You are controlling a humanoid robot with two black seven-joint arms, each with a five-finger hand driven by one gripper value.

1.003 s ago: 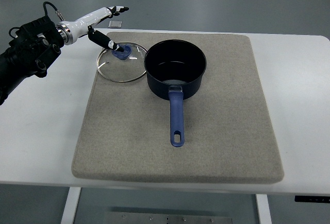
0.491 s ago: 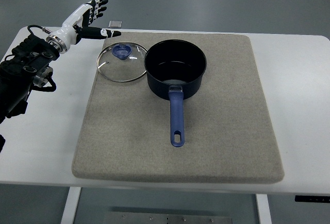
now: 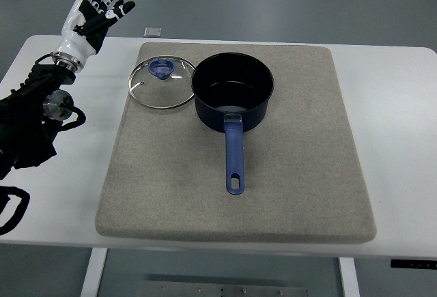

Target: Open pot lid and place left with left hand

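The glass lid [image 3: 162, 82] lies flat on the grey mat [image 3: 287, 194], its blue knob [image 3: 161, 69] up, just left of the dark blue saucepan [image 3: 232, 91], with its rim touching or very nearly touching the pan's wall. The saucepan stands uncovered, its blue handle [image 3: 233, 153] pointing toward the robot's side of the mat. The left hand [image 3: 92, 10] is raised off the far-left corner of the white tabletop [image 3: 403, 126], fingers spread and holding nothing, well apart from the lid. The right arm is not in view. Judged from how things lie, the lid is off and set to the left, so the task looks essentially done and what is left is to bring the arm clear. The risks are small but real. A low sweep of the arm across the mat's left edge could catch the lid's rim or knob and slide it against the pan, or push it toward the mat's edge, where glass would skid easily onto the smooth tabletop. Because the lid sits so close to the pan, any nudge to either would knock the two together. A small grey square [image 3: 153, 31] lies beyond the mat, out of the way.
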